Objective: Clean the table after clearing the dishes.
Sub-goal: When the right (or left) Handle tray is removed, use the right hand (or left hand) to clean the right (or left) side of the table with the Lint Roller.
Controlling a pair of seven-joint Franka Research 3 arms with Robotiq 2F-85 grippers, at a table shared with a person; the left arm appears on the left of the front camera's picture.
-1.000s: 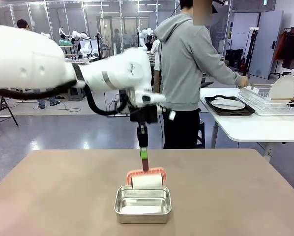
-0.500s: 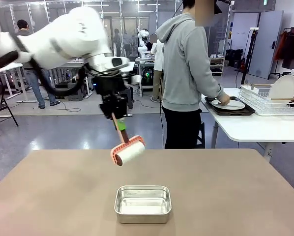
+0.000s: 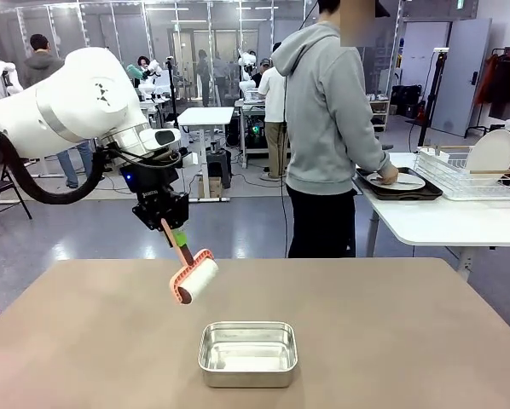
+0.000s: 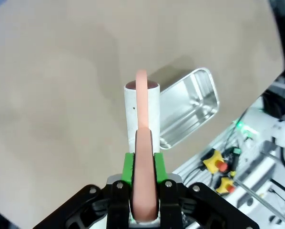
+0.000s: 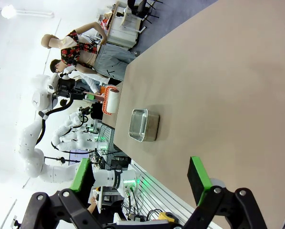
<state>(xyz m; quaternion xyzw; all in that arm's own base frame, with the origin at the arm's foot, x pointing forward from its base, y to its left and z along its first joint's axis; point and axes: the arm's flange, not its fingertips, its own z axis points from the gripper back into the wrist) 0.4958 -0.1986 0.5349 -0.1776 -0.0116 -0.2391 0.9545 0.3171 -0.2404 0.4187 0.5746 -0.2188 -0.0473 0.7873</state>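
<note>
The table [image 3: 391,341] stretches matte tan across the near scene, with a shiny metal pan [image 3: 248,354] at its near middle. Above it, left of the pan, the left gripper [image 3: 176,232] clamps the pink handle of a white roller [image 3: 195,279] held in the air. The right gripper [image 5: 140,164] stands wide, holding nothing. At the white side table [image 3: 443,223], far right, a person [image 3: 327,111] touches a plate [image 3: 396,180] on a dark tray [image 3: 408,194].

White L arm [image 3: 76,106] in from L side, elbow up, wrist bent down. Black L gripper [image 3: 177,238] [image 4: 143,164] w/ green pads [image 4: 128,166] tilted down toward centre, jaws clamped tight on handle of pink-framed white lint roller [image 3: 195,279], carried in air. R gripper [image 5: 138,174]: wrist rolled sideways, jaws spread wide, nothing btwn pads.
</note>
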